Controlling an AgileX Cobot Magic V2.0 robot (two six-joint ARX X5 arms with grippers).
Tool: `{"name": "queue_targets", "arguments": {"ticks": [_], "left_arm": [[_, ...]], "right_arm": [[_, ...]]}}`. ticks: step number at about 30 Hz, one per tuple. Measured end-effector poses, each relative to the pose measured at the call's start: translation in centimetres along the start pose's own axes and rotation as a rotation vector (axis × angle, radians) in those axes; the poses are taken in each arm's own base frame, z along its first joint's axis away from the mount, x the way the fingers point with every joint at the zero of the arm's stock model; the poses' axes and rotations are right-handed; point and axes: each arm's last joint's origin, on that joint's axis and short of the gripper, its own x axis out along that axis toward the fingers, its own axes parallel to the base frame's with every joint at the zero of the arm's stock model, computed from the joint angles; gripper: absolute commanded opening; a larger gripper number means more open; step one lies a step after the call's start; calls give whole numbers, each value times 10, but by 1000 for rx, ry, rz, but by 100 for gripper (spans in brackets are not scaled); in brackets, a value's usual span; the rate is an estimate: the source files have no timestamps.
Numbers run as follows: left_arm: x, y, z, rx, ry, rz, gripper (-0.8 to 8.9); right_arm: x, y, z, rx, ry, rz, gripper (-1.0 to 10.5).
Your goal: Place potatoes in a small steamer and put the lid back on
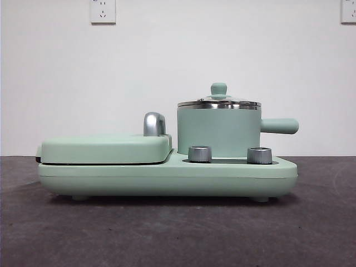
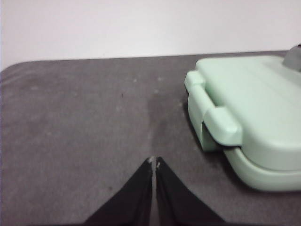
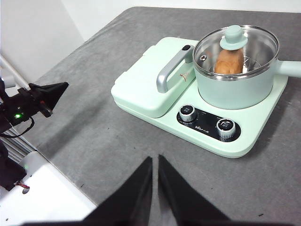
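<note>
the potato (image 3: 229, 61) already lies inside the small steamer (image 1: 218, 132), seen through the glass lid (image 3: 237, 47), which sits squarely on the steamer's steel rim. the steamer stands on the green cooker base (image 1: 167, 177), beside the flat griddle cover (image 1: 105, 148) and behind the two knobs (image 1: 199, 153). both steps look done, so nothing is left in hand. the left claw (image 2: 154, 162) has its jaws pressed together on nothing, low over the tabletop (image 2: 84, 122), well apart from the steamer on the griddle side. the right claw (image 3: 155, 160) is likewise closed and empty, in front of the knobs. the next move calls only for the arms to rest.
</note>
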Motion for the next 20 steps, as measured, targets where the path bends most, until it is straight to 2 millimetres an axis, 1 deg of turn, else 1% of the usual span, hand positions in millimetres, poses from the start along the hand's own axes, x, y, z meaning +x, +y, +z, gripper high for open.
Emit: {"name": "queue_targets", "arguments": {"ticks": [9, 20], "left_arm": [[0, 0, -2, -46, 24, 0, 9], [0, 0, -2, -50, 24, 0, 9]], "right_arm": [[0, 0, 0, 0, 0, 0, 18], [0, 0, 0, 0, 0, 0, 18]]}}
